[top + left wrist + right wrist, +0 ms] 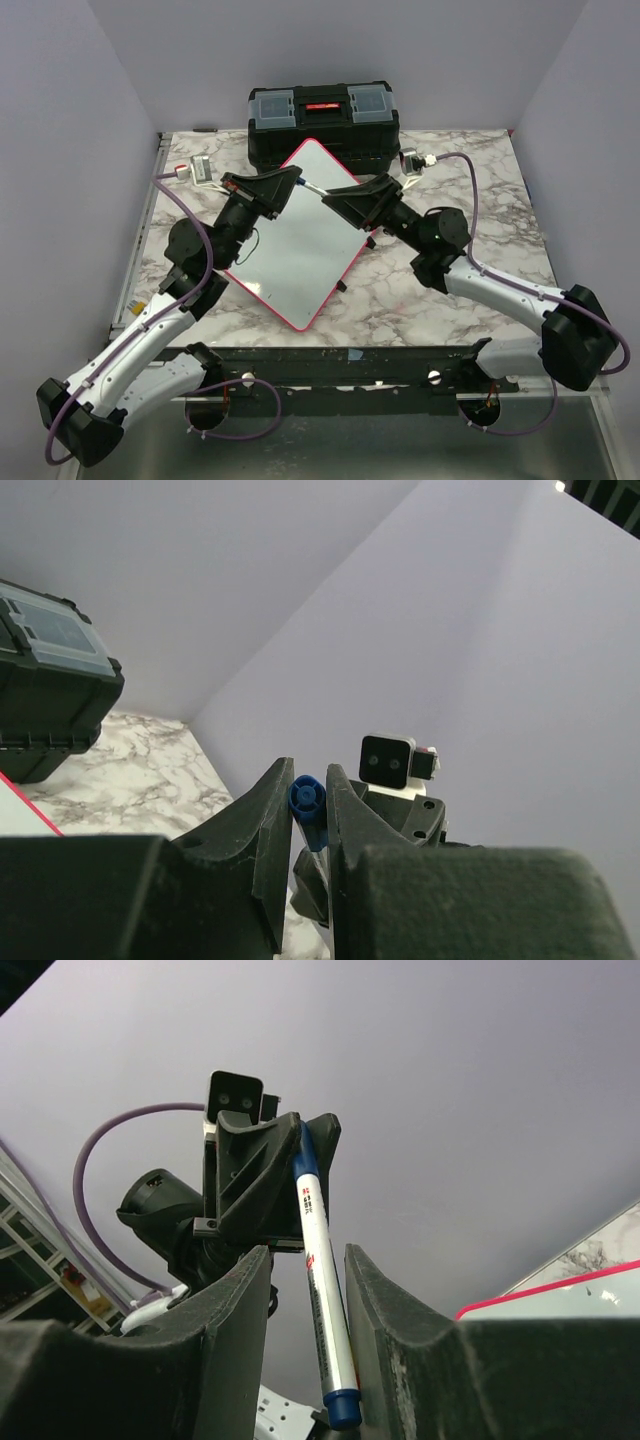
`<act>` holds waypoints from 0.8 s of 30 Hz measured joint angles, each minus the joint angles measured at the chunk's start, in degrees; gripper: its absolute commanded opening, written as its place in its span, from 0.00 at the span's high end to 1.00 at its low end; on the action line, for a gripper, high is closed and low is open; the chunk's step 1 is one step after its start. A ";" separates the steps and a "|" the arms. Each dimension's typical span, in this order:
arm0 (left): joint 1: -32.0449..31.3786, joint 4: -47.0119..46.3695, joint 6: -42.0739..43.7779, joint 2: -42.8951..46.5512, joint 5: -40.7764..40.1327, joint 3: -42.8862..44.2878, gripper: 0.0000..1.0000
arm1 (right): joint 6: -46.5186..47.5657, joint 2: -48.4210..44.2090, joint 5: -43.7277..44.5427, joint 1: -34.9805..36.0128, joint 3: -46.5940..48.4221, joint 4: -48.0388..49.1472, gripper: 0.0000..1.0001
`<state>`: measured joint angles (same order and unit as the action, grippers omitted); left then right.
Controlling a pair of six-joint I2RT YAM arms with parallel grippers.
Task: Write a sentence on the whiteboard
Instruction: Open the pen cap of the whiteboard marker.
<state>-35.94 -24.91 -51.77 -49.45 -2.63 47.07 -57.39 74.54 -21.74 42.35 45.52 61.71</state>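
marbled tabletop [480, 260] fills the space between pale lilac walls, with a black toolbox [322, 120] standing at its far edge. the whiteboard [290, 260], framed in thin red-pink, lies flat in the middle of the tabletop, turned cornerwise like a diamond, its far corner just in front of the toolbox. both arms reach in from the near edge and meet above that far corner. the left pincer [308, 780] is closed narrow on a marker [320, 1280], its fingers pinching the round blue end, as the left wrist view shows. from the right wrist view the marker is a white barrel with red print and a blue plug at its lower end, running slantwise from the left pincer down between the fingers of the right pincer [330, 195]. the right pincer is partly open around the barrel: the marker sits close against one finger, with a clear gap to the other, so it is not clamped there
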 measured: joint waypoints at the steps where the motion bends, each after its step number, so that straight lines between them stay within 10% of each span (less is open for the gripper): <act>1: 0.00 -0.24 -0.11 -0.13 0.00 0.00 1.00 | -0.09 0.22 -0.02 -0.04 0.17 0.11 0.62; 24: 0.31 -4.83 -3.98 -2.91 0.83 -2.01 1.00 | -0.70 2.21 -0.50 -0.09 2.25 0.39 0.58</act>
<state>-35.64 -29.74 -55.75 -52.36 -1.80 45.06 -58.08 76.75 -22.24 42.26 47.77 62.11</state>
